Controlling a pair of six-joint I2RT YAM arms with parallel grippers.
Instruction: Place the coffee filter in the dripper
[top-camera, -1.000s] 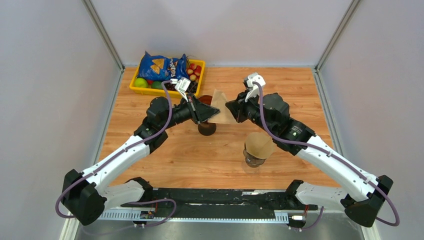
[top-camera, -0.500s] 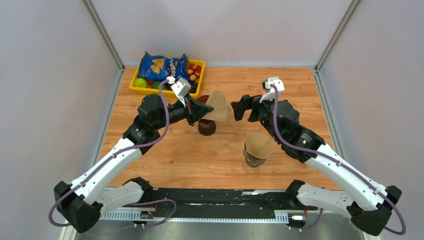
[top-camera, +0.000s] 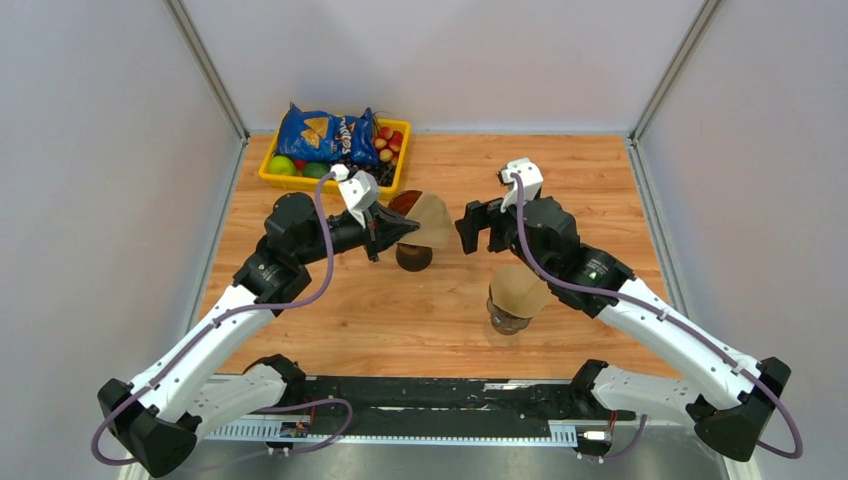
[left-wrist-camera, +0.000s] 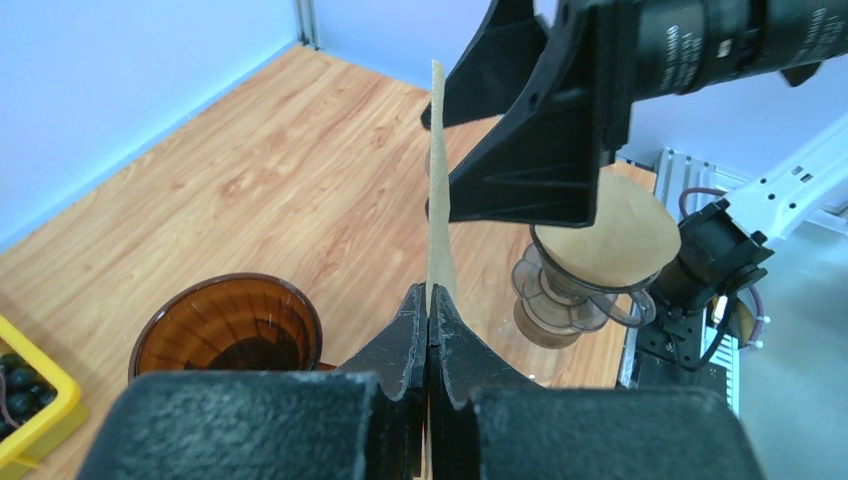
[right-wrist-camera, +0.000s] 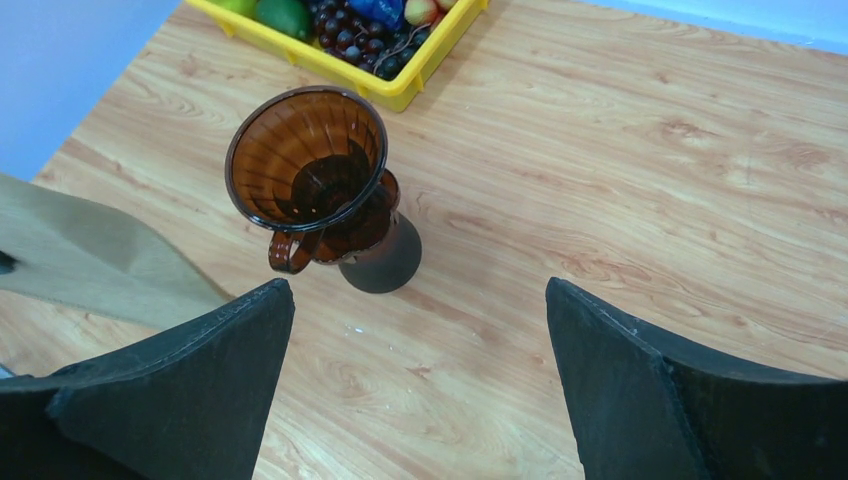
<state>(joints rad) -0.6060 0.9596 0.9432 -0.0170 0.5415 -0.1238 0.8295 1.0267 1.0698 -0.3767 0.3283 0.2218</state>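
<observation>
A tan paper coffee filter (top-camera: 435, 220) hangs in the air above the amber dripper (top-camera: 412, 250), and my left gripper (top-camera: 403, 229) is shut on its left edge. The left wrist view has the filter (left-wrist-camera: 437, 180) edge-on, rising from the closed jaws of my left gripper (left-wrist-camera: 428, 300), with the dripper (left-wrist-camera: 228, 325) below left. My right gripper (top-camera: 470, 225) stands wide open just right of the filter, holding nothing. In the right wrist view the dripper (right-wrist-camera: 308, 160) is upright and empty, the filter (right-wrist-camera: 90, 255) shows at the left edge, and my right gripper (right-wrist-camera: 418, 285) frames bare wood.
A clear dripper (top-camera: 510, 318) topped with a stack of filters (top-camera: 518, 288) stands under the right arm. A yellow tray (top-camera: 268, 181) of fruit with a blue chip bag (top-camera: 325, 135) sits at the back left.
My right gripper has let go of the filter and opened wide, pulling slightly away. The left arm has drawn back a little to the left, still holding the filter.
</observation>
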